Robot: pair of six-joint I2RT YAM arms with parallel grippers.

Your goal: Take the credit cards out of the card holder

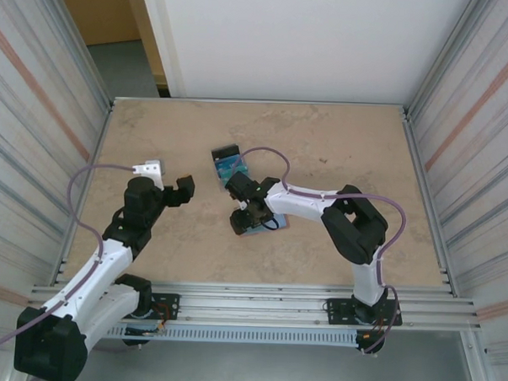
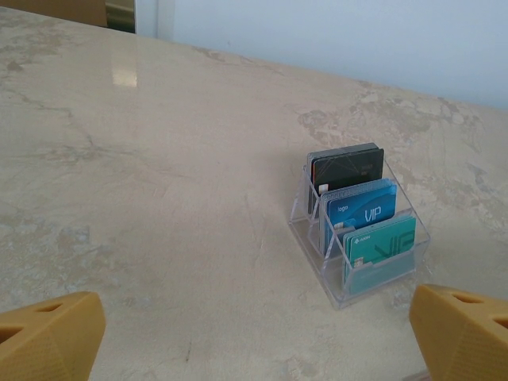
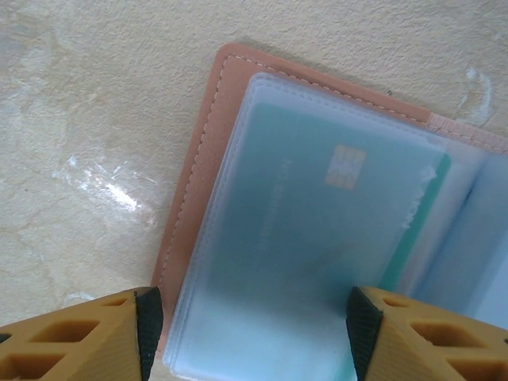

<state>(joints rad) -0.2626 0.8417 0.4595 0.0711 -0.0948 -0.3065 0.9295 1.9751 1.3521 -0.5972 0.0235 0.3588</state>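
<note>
The card holder is a salmon-pink wallet lying open on the table, its clear sleeves facing up. A teal-green credit card with a gold chip sits inside the top sleeve. My right gripper hovers close over the wallet, open, with a black pad on either side of the sleeve stack and nothing pinched. From above, the right gripper covers the left end of the card holder. My left gripper stands wide open to the left, apart from the wallet, over bare table.
A clear tiered stand holds a black, a blue and a teal card upright; from above the stand is just behind the right gripper. Metal walls close in the table on both sides.
</note>
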